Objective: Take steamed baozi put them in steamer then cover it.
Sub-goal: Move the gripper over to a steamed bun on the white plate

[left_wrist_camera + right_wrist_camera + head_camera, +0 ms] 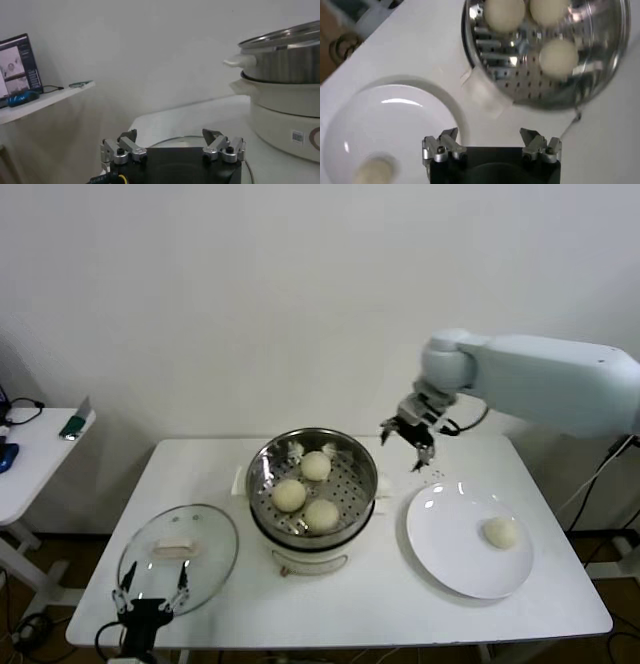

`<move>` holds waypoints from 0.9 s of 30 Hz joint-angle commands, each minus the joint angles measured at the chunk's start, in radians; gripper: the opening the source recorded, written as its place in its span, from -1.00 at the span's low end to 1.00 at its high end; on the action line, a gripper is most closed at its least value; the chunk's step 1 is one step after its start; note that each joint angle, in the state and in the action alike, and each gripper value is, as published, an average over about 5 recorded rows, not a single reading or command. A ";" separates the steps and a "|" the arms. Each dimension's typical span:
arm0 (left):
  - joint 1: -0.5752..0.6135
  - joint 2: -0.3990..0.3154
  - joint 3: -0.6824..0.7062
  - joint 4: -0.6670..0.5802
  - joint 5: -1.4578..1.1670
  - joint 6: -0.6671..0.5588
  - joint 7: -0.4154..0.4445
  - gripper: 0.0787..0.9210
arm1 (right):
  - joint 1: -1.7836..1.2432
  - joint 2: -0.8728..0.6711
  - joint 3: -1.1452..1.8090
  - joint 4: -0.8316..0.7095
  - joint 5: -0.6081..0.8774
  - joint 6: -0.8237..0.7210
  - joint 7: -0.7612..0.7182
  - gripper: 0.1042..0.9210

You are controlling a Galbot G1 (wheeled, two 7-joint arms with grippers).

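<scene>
Three cream-white baozi (316, 465) (289, 495) (321, 514) lie on the perforated tray inside the shiny steamer (270, 469) at the table's middle. A single baozi (501, 532) (371, 171) rests on the white plate (445, 554) to the right. My right gripper (408, 442) (490, 136) hangs open and empty in the air between the steamer's rim (530, 100) and the plate's (395, 125) far edge. Low at the front left, my left gripper (150, 592) (172, 137) stands open and empty over the near edge of the glass lid (205, 534), with the steamer (285, 65) off to its side.
The glass lid with its cream handle (173, 548) lies flat on the table, left of the steamer. A small side table (30, 449) with a phone and cables stands at far left. The white wall runs behind the main table (380, 604).
</scene>
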State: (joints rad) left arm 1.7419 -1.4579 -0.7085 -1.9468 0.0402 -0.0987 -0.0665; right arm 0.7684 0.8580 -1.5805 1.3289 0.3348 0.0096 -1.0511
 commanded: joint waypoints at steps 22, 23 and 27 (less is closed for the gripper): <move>0.019 -0.020 -0.018 0.004 0.004 -0.005 0.000 0.77 | -0.596 -0.284 0.382 -0.214 -0.224 -0.184 0.006 0.76; 0.021 -0.020 -0.019 0.005 0.005 -0.006 0.000 0.77 | -0.607 -0.277 0.395 -0.224 -0.230 -0.181 0.009 0.76; 0.031 -0.018 -0.023 0.011 0.003 -0.010 0.000 0.77 | -0.626 -0.250 0.425 -0.260 -0.246 -0.172 0.016 0.76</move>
State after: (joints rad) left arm 1.7670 -1.4773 -0.7308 -1.9399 0.0445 -0.1062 -0.0661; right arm 0.2715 0.5956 -1.2685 1.1419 0.1473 -0.1558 -1.0403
